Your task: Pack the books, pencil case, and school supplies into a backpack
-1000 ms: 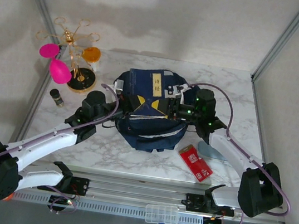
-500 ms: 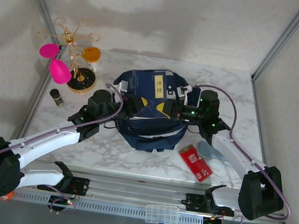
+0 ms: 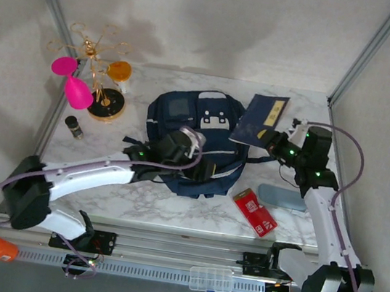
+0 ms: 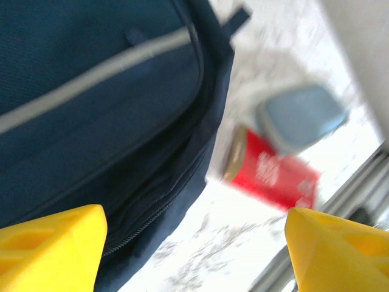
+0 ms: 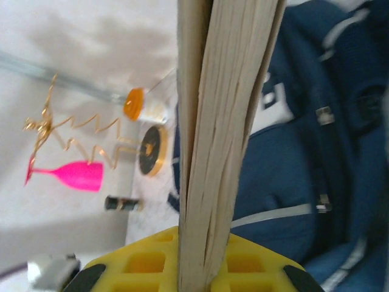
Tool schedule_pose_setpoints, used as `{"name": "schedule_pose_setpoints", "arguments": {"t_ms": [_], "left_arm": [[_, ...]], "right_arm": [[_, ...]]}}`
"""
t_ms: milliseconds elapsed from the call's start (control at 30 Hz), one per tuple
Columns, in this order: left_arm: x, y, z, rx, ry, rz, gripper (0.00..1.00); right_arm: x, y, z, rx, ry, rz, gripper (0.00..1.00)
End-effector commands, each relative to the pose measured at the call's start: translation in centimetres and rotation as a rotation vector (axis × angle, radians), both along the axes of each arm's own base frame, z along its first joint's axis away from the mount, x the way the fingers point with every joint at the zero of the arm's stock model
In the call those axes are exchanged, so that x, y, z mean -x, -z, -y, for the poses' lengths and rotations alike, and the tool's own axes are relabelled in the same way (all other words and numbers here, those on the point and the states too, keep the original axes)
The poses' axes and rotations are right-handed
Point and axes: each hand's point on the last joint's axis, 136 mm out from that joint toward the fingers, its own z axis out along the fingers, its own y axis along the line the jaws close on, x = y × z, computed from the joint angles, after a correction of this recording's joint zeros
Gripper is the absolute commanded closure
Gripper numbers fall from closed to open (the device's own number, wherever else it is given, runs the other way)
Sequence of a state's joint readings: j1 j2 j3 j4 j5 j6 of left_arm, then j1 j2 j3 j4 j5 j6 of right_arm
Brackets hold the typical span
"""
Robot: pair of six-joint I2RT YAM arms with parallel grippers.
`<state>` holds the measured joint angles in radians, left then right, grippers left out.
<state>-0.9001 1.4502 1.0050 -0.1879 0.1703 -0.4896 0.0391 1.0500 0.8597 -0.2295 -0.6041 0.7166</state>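
My overhead view is evenly bright and sharp, with soft grey shadows pooling on the back wall (image 3: 163, 16) toward 11 o'clock. My left wrist feed is motion-blurred, the red box (image 4: 273, 176) at 4 o'clock smeared, the tabletop (image 4: 267, 61) blown out white; on the right wrist the book (image 5: 225, 121) looms soft.
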Motion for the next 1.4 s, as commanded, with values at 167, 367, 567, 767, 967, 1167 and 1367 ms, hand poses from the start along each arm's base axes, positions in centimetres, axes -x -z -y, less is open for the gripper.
{"name": "schedule_pose_setpoints", "arguments": {"t_ms": [167, 367, 567, 767, 967, 1167, 1367], "left_arm": [[-3.0, 6.1, 0.2, -0.428, 0.074, 0.073, 0.24], [-3.7, 7.5, 1.8, -0.462, 0.138, 0.082, 0.46], [-4.5, 6.0, 1.9, -0.480, 0.148, 0.131, 0.85], [-7.2, -0.7, 0.8, -0.470, 0.004, 0.229, 1.00], [-9.8, -12.4, -0.1, -0.304, -0.190, 0.447, 1.00], [-11.9, -17.7, -1.2, -0.258, -0.380, 0.510, 1.00], [-12.1, -18.8, -0.5, -0.198, -0.402, 0.505, 1.00]], "right_arm": [[0.3, 2.1, 3.1, 0.037, 0.078, -0.026, 1.00], [0.5, 3.0, 3.3, 0.020, 0.073, -0.038, 1.00], [0.6, 3.2, 3.3, 0.032, 0.061, -0.041, 1.00], [1.7, 2.2, 2.8, 0.004, 0.047, -0.069, 1.00], [4.8, 0.9, 3.3, 0.053, 0.087, -0.049, 1.00], [7.8, 3.0, 1.3, 0.011, -0.010, -0.132, 1.00], [9.3, 4.5, -3.5, -0.081, -0.181, -0.174, 1.00]]}}
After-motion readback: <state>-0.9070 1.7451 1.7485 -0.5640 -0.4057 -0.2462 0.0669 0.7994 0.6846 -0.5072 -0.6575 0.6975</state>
